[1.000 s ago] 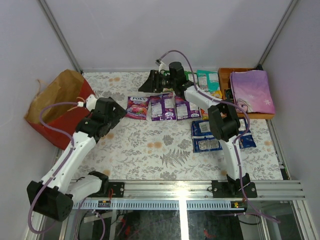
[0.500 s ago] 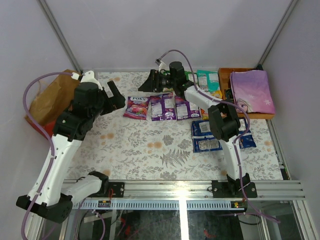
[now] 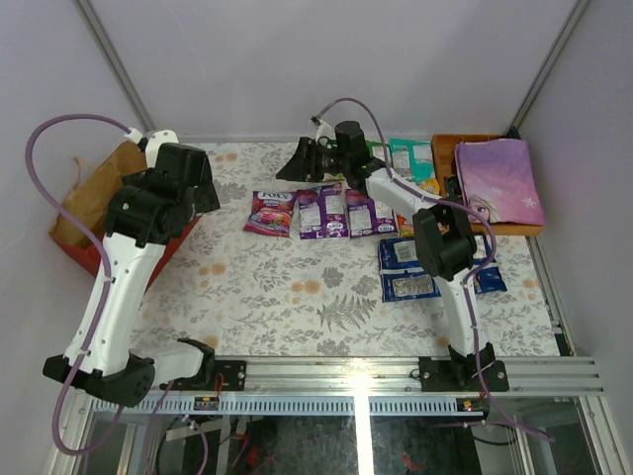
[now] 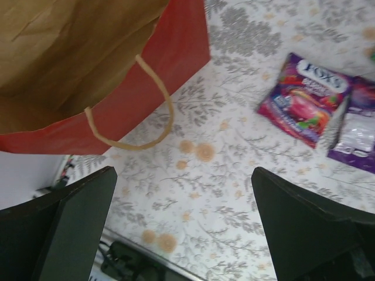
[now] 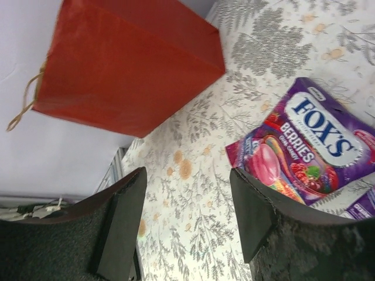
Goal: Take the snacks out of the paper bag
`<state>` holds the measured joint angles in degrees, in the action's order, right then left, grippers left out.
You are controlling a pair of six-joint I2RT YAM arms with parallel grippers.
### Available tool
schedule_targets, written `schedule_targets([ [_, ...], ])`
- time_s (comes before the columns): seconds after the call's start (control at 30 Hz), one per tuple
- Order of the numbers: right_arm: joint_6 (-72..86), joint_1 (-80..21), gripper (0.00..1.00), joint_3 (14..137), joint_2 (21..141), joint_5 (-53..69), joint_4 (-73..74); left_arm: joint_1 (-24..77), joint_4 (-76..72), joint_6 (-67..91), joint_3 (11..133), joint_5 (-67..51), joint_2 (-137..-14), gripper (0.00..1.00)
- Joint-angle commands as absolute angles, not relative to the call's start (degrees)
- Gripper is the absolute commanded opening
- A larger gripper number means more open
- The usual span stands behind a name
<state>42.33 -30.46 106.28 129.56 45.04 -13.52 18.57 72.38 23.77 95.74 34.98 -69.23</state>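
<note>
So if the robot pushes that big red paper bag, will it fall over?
Maybe. The paper bag is thin, creased paper, so it is probably light and may slide or tip. Its mouth gapes open, so the walls would likely buckle if squeezed. The cord handle hangs limp and looks floppy.

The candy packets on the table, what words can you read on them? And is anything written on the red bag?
"FOX'S": on the purple packet, big white letters, seen from the right wrist.
"BERRIES": on the same packet, just under the brand.
The smaller print below that is too blurred to read.
The other packets and the book have print too small to read.
The paper bag shows no words.
</note>
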Motion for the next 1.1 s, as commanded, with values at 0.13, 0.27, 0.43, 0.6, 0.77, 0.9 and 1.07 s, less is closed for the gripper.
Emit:
schedule_targets([
  [0.13,26.12,-38.42,0.66,121.84,136.77,31.48,4.17,16.65,75.45,21.87,100.9,42.86,-75.05,1.0],
  [0.27,17.06,-42.25,0.74,134.89,143.39,24.98,16.23,14.37,70.25,22.28,97.8,45.62,-77.02,1.0],
  [0.43,8.58,-44.23,0.81,136.21,145.75,17.64,20.34,11.51,64.8,20.25,93.42,43.7,-76.64,1.0],
  [0.6,-5.38,-48.98,0.9,137.21,148.4,2.62,23.63,9.92,61.93,18.54,91.41,41.35,-77.1,1.0],
  [0.77,-11.81,-50.97,0.95,136.98,150.07,-7.42,22.25,9.43,59.89,17.61,90.67,39.36,-77.47,1.0],
  [0.9,-12.9,-50.88,0.96,135.66,150.02,-7.82,21.1,9.32,58.67,17.15,89.97,38.19,-77.41,1.0],
  [1.07,-12.61,-50.71,0.97,133.19,149.46,-6.3,21.57,9.31,57.63,17.05,89.14,36.76,-76.72,1.0],
])
